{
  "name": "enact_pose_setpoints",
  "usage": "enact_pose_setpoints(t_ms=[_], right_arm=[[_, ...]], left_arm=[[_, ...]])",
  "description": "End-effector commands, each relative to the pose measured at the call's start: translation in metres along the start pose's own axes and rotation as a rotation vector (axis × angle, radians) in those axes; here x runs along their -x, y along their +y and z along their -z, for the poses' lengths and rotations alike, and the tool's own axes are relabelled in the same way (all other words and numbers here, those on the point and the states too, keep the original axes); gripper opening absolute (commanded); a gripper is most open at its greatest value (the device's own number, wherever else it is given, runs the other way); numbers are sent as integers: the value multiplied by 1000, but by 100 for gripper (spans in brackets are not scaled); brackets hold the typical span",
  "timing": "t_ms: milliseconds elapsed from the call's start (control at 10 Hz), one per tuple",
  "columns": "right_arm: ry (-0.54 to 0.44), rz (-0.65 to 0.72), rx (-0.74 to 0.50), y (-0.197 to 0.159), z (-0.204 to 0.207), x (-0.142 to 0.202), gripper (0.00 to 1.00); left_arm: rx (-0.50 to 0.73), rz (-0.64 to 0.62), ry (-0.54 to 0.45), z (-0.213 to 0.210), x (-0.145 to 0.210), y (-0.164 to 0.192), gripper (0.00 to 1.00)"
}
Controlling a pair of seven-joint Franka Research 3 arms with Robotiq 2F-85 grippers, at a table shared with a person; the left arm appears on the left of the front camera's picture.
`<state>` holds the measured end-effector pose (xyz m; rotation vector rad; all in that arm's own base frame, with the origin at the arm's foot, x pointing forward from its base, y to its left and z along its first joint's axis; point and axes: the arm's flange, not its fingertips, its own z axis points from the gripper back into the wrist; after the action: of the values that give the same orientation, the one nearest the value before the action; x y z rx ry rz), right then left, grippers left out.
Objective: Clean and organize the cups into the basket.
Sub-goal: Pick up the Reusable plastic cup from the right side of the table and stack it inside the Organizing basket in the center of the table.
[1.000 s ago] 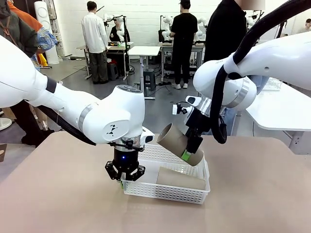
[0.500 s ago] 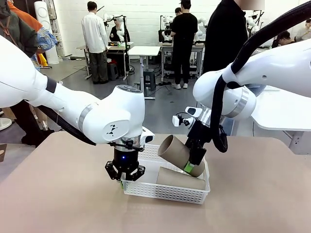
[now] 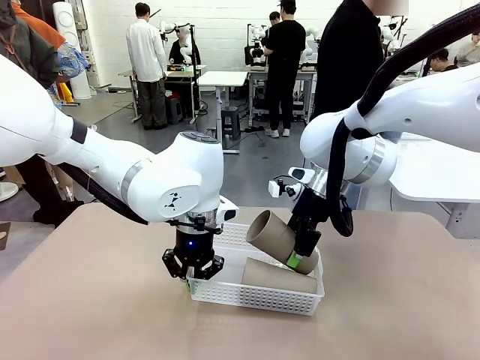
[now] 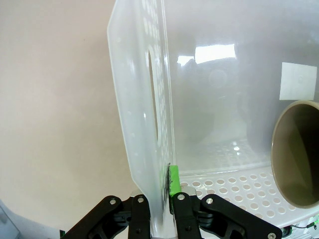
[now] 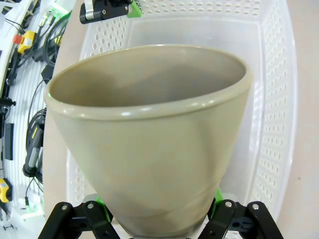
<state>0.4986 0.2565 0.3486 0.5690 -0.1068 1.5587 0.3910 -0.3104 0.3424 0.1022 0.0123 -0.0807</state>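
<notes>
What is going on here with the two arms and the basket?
The left gripper is shut on the left end wall of the white basket, which sits on the table. The right gripper holds a beige cup tilted above the basket's right part, with its mouth raised toward the robot's left. A second cup lies on its side inside the basket, just below the held one.
</notes>
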Motion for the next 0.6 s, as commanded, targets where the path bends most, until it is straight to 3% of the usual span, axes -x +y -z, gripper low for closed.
enact_pose_setpoints(t_ms=[0,300,500], right_arm=[[-40,-25,5,-11,7,1,81],[-29,-32,-8,-22,15,2,81],[-36,-32,-11,-22,16,2,100]], left_arm=[[-9,-2,6,2,1,0,0],[-9,-2,6,2,1,0,0],[-9,-2,6,2,1,0,0]])
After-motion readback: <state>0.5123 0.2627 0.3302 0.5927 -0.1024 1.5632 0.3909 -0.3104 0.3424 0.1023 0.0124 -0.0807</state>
